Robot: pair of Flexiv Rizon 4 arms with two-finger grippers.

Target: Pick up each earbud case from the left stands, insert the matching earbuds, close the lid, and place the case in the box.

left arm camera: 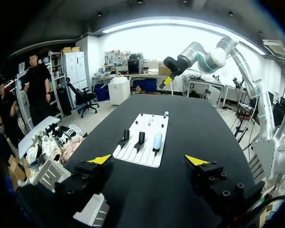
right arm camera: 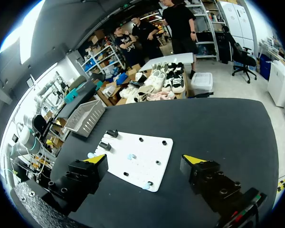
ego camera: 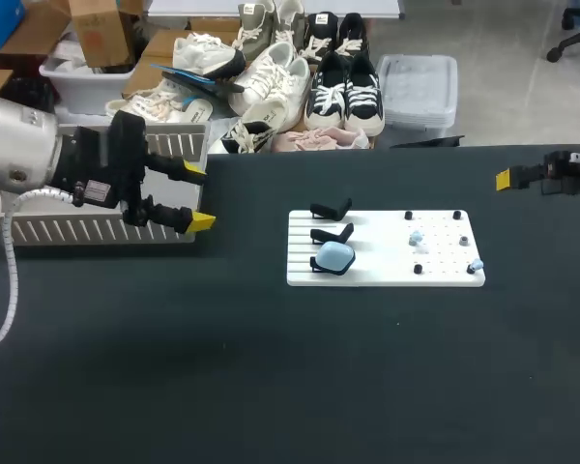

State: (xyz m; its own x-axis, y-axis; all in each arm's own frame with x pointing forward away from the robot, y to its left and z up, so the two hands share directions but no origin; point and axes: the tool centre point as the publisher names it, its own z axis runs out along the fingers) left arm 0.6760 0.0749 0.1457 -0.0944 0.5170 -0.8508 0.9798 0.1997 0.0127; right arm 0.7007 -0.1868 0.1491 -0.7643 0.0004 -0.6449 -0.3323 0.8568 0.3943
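A white board (ego camera: 367, 242) lies mid-table. Three black stands line its left side; the nearest holds a light blue earbud case (ego camera: 334, 255), while the two behind it (ego camera: 331, 209) are empty. Small pale blue earbuds (ego camera: 415, 237) sit among black pegs on the board's right part, one (ego camera: 476, 263) at its near right corner. My left gripper (ego camera: 195, 196) hovers open left of the board, in front of the basket. In the left wrist view the case (left arm camera: 157, 141) lies ahead of the open fingers. My right gripper (ego camera: 507, 180) is at the far right, open in its wrist view (right arm camera: 144, 159).
A white slatted basket (ego camera: 97, 232) stands at the table's back left, partly behind my left arm; it also shows in the right wrist view as a basket (right arm camera: 85, 118) beyond the board. Dark tabletop surrounds the board on all sides.
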